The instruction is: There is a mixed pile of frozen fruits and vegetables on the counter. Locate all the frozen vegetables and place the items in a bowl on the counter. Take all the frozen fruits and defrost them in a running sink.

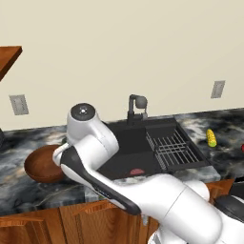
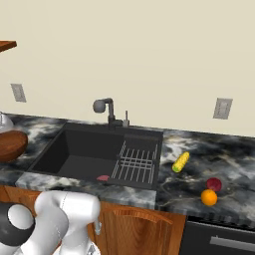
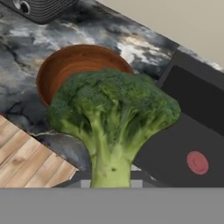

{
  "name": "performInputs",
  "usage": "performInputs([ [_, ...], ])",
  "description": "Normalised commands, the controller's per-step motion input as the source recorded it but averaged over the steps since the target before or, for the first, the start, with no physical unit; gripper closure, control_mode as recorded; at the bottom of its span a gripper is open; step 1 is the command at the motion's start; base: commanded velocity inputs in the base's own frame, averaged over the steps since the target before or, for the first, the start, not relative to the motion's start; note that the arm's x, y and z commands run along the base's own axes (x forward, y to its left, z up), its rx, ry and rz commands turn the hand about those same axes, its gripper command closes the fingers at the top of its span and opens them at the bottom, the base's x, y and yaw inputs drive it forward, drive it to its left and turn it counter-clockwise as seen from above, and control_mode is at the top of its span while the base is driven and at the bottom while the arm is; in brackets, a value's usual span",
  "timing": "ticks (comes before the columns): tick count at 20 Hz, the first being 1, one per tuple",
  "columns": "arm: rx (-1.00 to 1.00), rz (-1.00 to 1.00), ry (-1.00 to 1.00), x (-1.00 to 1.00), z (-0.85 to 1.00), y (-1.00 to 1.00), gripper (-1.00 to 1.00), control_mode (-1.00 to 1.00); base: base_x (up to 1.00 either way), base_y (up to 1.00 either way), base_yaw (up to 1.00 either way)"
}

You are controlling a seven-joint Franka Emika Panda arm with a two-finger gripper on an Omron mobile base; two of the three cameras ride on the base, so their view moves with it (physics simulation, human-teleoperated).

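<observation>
Squeezing the broccoli (image 3: 111, 122) tight by its stalk, over the counter between the bowl and the sink, ready to drop into the bowl (image 3: 65, 65).

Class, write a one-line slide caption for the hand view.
End effector shut on broccoli, above the counter beside the wooden bowl.

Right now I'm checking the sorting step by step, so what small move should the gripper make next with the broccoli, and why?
Probably carry the broccoli a little further until it is over the bowl, then release. In the hand view the gripper is shut on its stalk, and the bowl lies just beyond it on the counter, beside the sink. It is a vegetable, so it belongs in the bowl.
</observation>
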Motion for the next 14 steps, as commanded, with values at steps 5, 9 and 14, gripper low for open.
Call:
performInputs([
  [5, 0.26, 0.0, 0.08, 0.28, -0.2, 0.0, 1.0, -1.0, 0.0, 0.0, 0.0],
  [9, 0.07, 0.0, 0.1, 0.1, -0.09, 0.27, 1.0, -1.0, 0.0, 0.0, 0.0],
  [14, -0.07, 0.0, 0.13, 0.03, 0.01, 0.32, 1.0, -1.0, 0.0, 0.0, 0.0],
])
